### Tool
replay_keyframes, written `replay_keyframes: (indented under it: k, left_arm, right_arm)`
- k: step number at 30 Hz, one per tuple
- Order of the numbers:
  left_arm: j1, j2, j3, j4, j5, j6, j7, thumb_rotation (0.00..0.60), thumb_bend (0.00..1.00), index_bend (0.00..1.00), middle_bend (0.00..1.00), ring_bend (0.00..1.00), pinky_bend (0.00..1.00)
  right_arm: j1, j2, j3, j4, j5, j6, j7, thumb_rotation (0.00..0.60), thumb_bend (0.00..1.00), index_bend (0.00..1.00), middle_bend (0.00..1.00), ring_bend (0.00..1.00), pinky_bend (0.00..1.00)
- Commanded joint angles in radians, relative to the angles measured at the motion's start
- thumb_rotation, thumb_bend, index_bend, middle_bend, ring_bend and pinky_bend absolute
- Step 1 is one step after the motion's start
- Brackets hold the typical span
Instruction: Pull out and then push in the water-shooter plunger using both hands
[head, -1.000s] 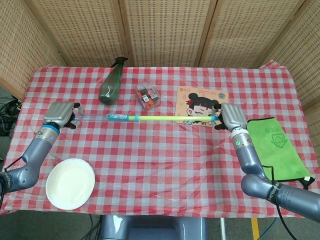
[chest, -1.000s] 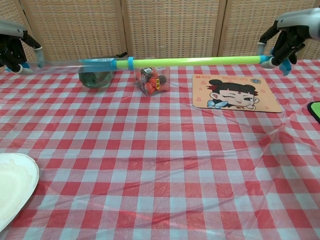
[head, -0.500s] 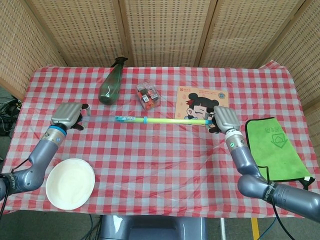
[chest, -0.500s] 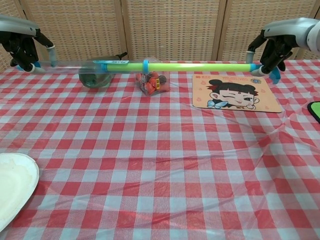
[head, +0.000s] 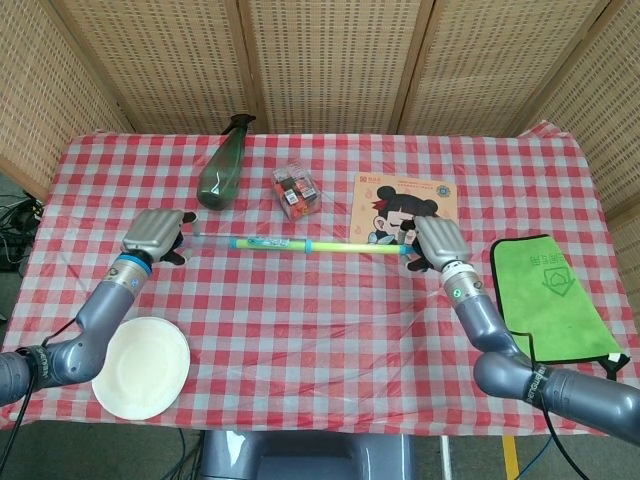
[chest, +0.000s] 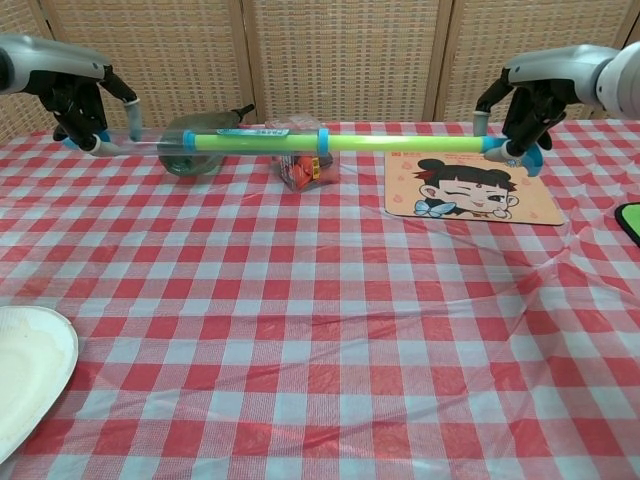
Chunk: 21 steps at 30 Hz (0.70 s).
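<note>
Holding the water shooter (head: 300, 245) level (above the tabletop (head: 330, 310)), I see both ends gripped. My left robot hand (head: 157, 235) clamps one end; my right robot hand (head: 437, 245) clamps the other.

Woven wicker screen panels (head: 320, 60) with wooden posts stand behind the red-checked table (head: 330, 320).

The head view looks steeply down on the whole red-checked tablecloth (head: 330, 320); the chest view looks slantwise down across it, nearer, sharing its far half.

One shooter (head: 300, 245), bottle (head: 222, 168), plate (head: 140, 367), mat (head: 403, 207), cloth (head: 552, 297), box (head: 296, 190).
</note>
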Motion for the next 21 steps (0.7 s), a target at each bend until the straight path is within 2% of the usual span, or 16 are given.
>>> replay_keyframes:
  k: [1,21]
  left_arm:
    - [-0.008,-0.009,-0.002,-0.004,-0.007,0.002,0.001,0.6,0.47,0.59,0.85,0.74,0.63]
    - [-0.047,-0.033,0.01,-0.012,-0.045,0.005,0.013,0.6,0.47,0.59,0.85,0.74,0.63]
  right_arm:
    - [0.004,-0.004,-0.006,-0.005,-0.016,-0.008,0.005,0.6,0.55,0.86,1.0,1.0,0.7]
    - [0.03,-0.041,-0.027,0.007,-0.037,-0.011,0.007,0.6,0.55,0.86,1.0,1.0,0.7]
